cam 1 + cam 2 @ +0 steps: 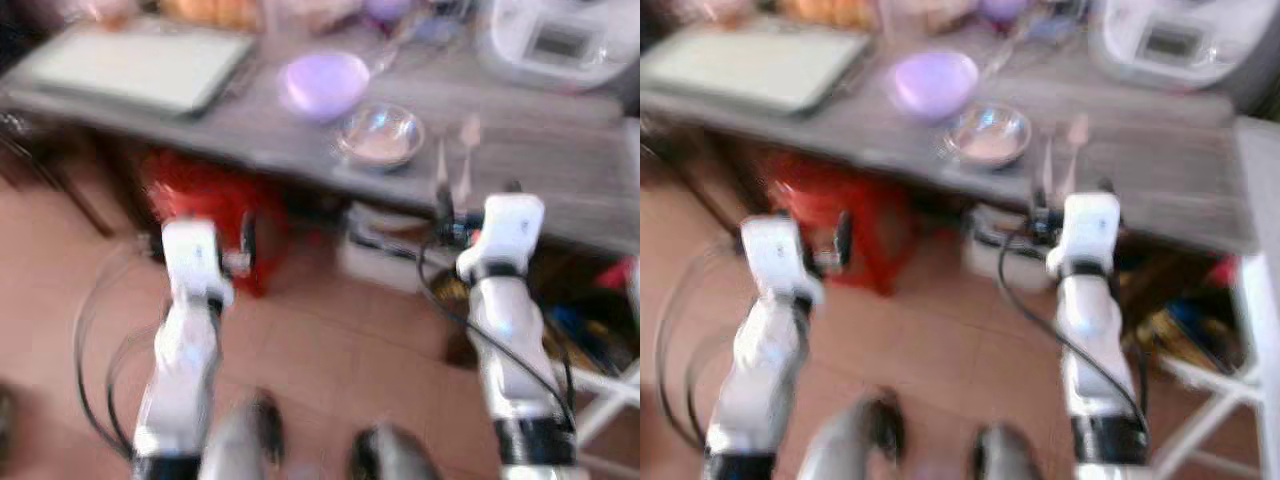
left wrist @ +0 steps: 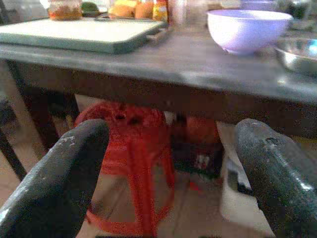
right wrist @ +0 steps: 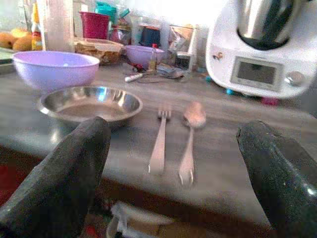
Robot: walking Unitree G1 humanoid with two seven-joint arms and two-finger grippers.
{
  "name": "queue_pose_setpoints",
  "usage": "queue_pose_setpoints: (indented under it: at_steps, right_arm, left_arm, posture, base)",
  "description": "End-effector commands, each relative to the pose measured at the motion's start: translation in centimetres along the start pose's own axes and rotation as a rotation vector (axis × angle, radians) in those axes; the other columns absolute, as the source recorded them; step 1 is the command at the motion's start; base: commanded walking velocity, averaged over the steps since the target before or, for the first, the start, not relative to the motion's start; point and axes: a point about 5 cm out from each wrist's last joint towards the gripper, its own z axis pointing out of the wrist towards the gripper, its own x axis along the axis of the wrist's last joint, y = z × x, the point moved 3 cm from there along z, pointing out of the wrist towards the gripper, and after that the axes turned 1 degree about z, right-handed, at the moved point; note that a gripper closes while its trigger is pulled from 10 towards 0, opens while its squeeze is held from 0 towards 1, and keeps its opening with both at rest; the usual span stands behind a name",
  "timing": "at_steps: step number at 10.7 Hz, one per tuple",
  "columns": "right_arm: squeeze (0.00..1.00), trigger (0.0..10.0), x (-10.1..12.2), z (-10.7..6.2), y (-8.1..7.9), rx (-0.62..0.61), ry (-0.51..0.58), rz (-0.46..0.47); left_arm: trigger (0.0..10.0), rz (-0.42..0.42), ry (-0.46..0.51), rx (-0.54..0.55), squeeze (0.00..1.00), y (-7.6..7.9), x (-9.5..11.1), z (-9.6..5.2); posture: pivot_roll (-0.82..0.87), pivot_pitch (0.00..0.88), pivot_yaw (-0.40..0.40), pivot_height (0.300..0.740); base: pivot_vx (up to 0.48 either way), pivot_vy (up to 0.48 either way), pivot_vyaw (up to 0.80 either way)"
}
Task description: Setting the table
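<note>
On the grey table (image 1: 560,170) stand a lilac bowl (image 1: 323,83) and a shallow steel bowl (image 1: 379,134). A fork (image 3: 159,141) and a spoon (image 3: 189,139) lie side by side just right of the steel bowl, near the table's front edge. My right gripper (image 3: 171,163) is open, a little higher than the tabletop and a short way in front of the fork and spoon, empty. My left gripper (image 2: 168,173) is open too, held about level with the table edge, facing a red stool (image 2: 136,144). Both arms reach forward, left arm (image 1: 185,330) and right arm (image 1: 505,290).
A pale cutting board (image 1: 140,65) lies at the table's left. A white kitchen machine (image 1: 565,40) stands at the back right, with jars and a second lilac bowl (image 3: 143,53) behind. Boxes sit under the table (image 1: 385,250). A white chair frame (image 1: 610,390) stands at the right. The floor is brown tile.
</note>
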Motion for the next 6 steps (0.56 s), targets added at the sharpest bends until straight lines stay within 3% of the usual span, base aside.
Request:
queue_pose_setpoints:
  at_steps: [1,4,5,6]
  right_arm:
    - [0.0,10.0,-0.6,-0.3,0.5,-0.009,-0.026,0.002]
    - [0.0,10.0,-1.5,-0.9,1.1,-0.048,-0.058,-0.067]
    - [0.0,10.0,-2.3,-1.5,1.5,-0.051,-0.075,-0.09]
    - [0.0,10.0,-3.2,-2.5,2.2,-0.082,-0.099,-0.038]
  left_arm:
    - [10.0,0.008,0.031,-0.01,0.0,0.2,0.7,0.4]
    - [10.0,0.007,0.017,0.003,0.0,0.0,0.0,0.2]
    - [10.0,0.019,0.01,0.006,0.0,0.0,-0.5,-0.1]
    - [10.0,0.025,0.049,-0.013,0.0,-0.1,-0.6,-0.5]
  posture:
    - [-0.03,0.101,-0.009,0.74]
    - [-0.05,0.057,-0.005,0.74]
    - [-0.05,0.045,-0.005,0.74]
    - [-0.06,0.023,-0.001,0.74]
  base:
    - [-0.375,0.0,0.0]
    - [-0.318,0.0,0.0]
    - [0.0,0.0,0.0]
    - [0.0,0.0,0.0]
